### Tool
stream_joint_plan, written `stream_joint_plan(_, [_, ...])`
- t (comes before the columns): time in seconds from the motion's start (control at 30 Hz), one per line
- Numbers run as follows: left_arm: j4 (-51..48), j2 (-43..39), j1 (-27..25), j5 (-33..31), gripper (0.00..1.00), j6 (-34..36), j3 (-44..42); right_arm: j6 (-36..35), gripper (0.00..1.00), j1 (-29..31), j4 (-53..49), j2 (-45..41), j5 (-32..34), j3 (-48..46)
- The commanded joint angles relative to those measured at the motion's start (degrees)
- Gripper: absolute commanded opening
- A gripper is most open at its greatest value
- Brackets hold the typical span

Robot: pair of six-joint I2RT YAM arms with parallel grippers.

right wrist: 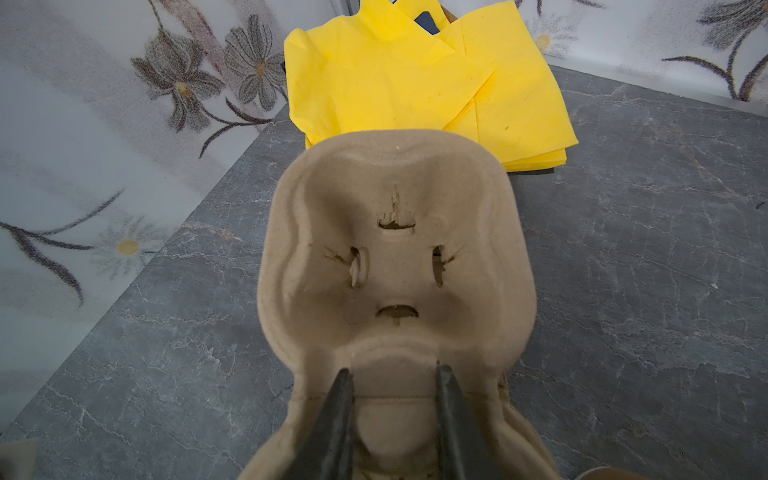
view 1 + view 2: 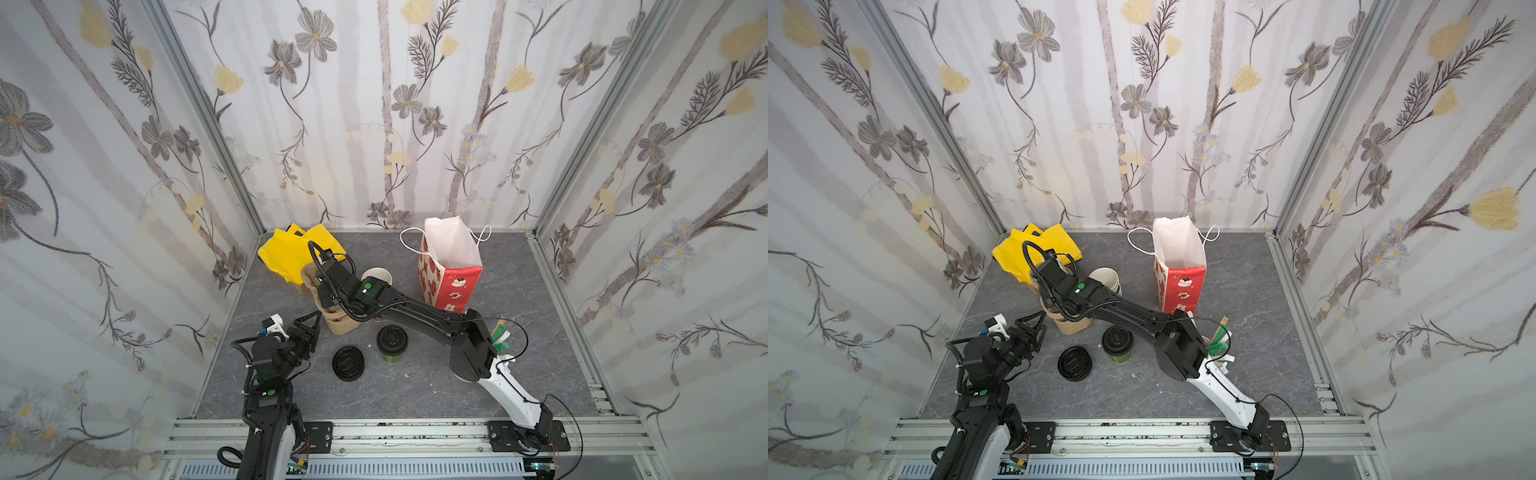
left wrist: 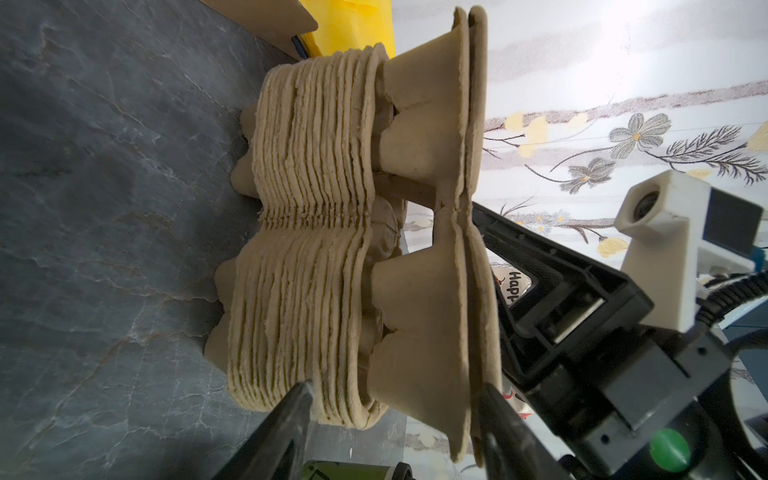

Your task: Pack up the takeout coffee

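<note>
Your top views look down from high in front, sharing the whole cell. Both wrist cameras face the carrier stack (image 3: 307, 232) closely, left side-on, right from above.

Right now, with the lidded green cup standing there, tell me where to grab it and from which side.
Probably the green paper wall of the cup just under its black lid, coming level from the near side: it stands upright, the loose lids lie to its left and the right arm crosses behind.

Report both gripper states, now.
Left gripper: open, gripping nothing, beside the carrier stack.
Right gripper: shut on the top pulp cup carrier, held above the stack.
</note>
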Motion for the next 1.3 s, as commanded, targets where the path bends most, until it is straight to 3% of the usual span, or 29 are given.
stream_joint_plan(0.0, [3.85,1.01,-0.71,-1.36,0.65,-0.37,0.01,-0.01,0.22,0.07,1.8,-0.39,0.38,0.21])
stream_joint_plan(0.73, [3.19,7.62,-4.3,-9.41,0.6,-0.61,-0.83,-0.81,0.22,-0.14,1.71,-2.49,1.53,0.19])
stream_joint_plan(1.27, [3.02,8.03,-4.53,-9.53,0.62,-0.35,0.19,1.49,0.22,-0.14,1.71,-3.76,-0.62,0.17])
